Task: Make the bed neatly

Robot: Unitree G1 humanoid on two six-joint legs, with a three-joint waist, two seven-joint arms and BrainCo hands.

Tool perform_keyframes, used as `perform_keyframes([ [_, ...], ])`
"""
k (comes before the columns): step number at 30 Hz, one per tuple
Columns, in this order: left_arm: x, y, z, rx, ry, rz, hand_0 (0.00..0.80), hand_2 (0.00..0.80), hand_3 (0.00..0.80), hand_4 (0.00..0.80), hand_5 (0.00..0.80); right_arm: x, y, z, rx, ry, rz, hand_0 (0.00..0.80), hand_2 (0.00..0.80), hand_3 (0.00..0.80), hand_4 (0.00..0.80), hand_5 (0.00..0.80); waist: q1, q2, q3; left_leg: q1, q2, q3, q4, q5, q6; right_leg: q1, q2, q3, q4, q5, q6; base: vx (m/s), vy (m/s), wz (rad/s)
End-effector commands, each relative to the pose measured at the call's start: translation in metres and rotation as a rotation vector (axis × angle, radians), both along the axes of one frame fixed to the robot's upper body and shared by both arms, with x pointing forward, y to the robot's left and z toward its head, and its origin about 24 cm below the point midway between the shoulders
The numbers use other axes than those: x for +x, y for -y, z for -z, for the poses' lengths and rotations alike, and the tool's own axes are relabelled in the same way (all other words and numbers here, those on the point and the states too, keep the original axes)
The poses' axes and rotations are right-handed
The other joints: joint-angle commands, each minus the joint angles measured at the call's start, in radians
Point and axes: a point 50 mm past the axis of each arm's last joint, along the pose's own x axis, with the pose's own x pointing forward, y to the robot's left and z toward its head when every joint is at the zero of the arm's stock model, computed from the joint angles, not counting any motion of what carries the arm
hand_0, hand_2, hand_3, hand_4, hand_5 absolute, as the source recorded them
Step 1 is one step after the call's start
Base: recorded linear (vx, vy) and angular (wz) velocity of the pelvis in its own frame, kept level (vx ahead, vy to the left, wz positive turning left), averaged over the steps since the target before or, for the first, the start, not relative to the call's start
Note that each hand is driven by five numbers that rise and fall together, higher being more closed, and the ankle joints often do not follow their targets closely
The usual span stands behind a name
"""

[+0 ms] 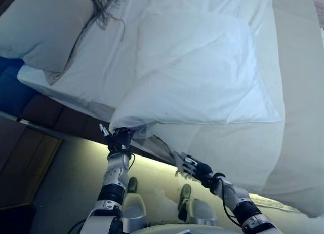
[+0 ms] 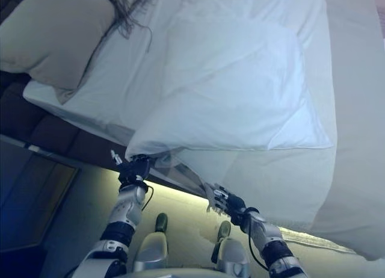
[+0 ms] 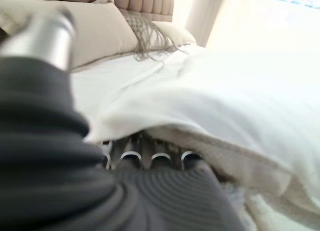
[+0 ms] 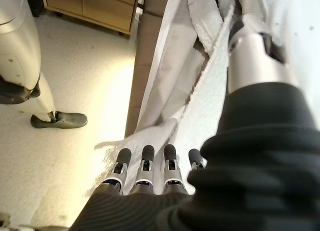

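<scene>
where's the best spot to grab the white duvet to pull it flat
Grip the duvet by its bunched near corner, overhanging the bed's edge above the left hand. Come from below and the foot side; the hem hangs free there.

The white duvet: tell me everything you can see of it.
The white duvet is thick, soft, puffy cloth with a stitched edge, lying rumpled across the bed over a white sheet, folded back on itself, its near corner hanging off the bed's side. The left hand has its fingers curled into that lifted corner. The right hand reaches the hanging cloth below it, fingers open at a frayed beige edge. A beige pillow lies apart, at the head.
</scene>
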Motion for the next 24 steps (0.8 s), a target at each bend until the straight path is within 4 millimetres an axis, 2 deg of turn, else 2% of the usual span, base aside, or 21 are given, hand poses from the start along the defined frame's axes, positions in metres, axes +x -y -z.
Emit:
perform_keyframes([
  [1,-0.047,-0.154,-0.019,0.281,0.047,-0.485,0.433,0.433,0.433,0.433,0.433,-0.029,-0.001,0.02,0.035,-0.105,0.035,0.0,0.0,0.0,0.0,0.0,0.115,-0.045,-0.147,-0.009,-0.041,-0.03,-0.002,0.022,0.036,-0.005,-0.127,0.034,0.025,0.052,0.071,0.041,0.072,0.06],
  [2,-0.054,-0.158,-0.013,0.285,0.026,-0.492,0.405,0.405,0.405,0.405,0.405,-0.03,0.0,0.02,0.036,-0.103,0.042,0.0,0.0,0.0,0.0,0.0,0.116,-0.042,-0.149,-0.005,-0.041,-0.032,-0.002,0.022,0.035,-0.001,-0.127,0.033,0.027,0.049,0.07,0.031,0.067,0.01],
  [3,-0.059,-0.161,-0.009,0.286,0.011,-0.493,0.455,0.455,0.455,0.455,0.455,-0.03,0.002,0.02,0.032,-0.104,0.046,0.0,0.0,0.0,0.0,0.0,0.116,-0.039,-0.151,-0.003,-0.04,-0.032,-0.002,0.021,0.034,0.001,-0.127,0.031,0.027,0.047,0.07,0.019,0.071,0.0],
  [4,-0.065,-0.165,-0.005,0.286,-0.016,-0.505,0.631,0.631,0.631,0.631,0.631,-0.031,0.004,0.02,0.023,-0.105,0.049,0.0,0.0,0.0,0.0,0.0,0.116,-0.037,-0.152,-0.001,-0.039,-0.033,-0.001,0.021,0.034,0.003,-0.127,0.03,0.028,0.045,0.07,0.01,0.075,0.0],
  [5,-0.072,-0.169,0.0,0.283,-0.041,-0.517,0.684,0.684,0.684,0.684,0.684,-0.033,0.007,0.021,0.01,-0.109,0.057,0.0,0.0,0.0,0.0,0.0,0.118,-0.035,-0.155,0.0,-0.038,-0.033,0.0,0.021,0.033,0.005,-0.127,0.028,0.029,0.043,0.069,0.003,0.077,0.0],
  [6,-0.078,-0.171,0.004,0.279,-0.066,-0.525,0.668,0.668,0.668,0.668,0.668,-0.034,0.011,0.022,-0.002,-0.113,0.066,0.0,0.0,0.0,0.0,0.0,0.12,-0.034,-0.156,0.0,-0.038,-0.034,0.0,0.021,0.032,0.007,-0.128,0.025,0.03,0.041,0.069,0.001,0.061,0.03],
  [7,-0.082,-0.174,0.007,0.282,-0.083,-0.526,0.8,0.8,0.8,0.8,0.8,-0.036,0.014,0.023,-0.011,-0.117,0.073,0.0,0.0,0.0,0.0,0.0,0.123,-0.032,-0.157,0.0,-0.037,-0.036,0.0,0.021,0.031,0.008,-0.128,0.023,0.031,0.039,0.069,-0.003,0.035,0.05],
  [17,-0.123,-0.21,0.014,0.34,-0.226,-0.639,0.8,0.8,0.8,0.8,0.8,-0.044,0.034,0.028,-0.078,-0.133,0.132,0.0,0.0,0.0,0.0,0.0,0.153,-0.02,-0.172,0.01,-0.043,-0.065,-0.012,0.026,0.029,0.028,-0.134,-0.006,0.022,0.038,0.077,0.001,0.018,0.08],
  [24,-0.133,-0.213,0.021,0.329,-0.297,-0.65,0.8,0.8,0.8,0.8,0.8,-0.047,0.039,0.029,-0.089,-0.134,0.144,0.0,0.0,0.0,0.0,0.0,0.158,-0.012,-0.179,0.011,-0.05,-0.081,-0.017,0.028,0.031,0.034,-0.136,-0.014,0.017,0.038,0.079,-0.003,0.02,0.01],
])
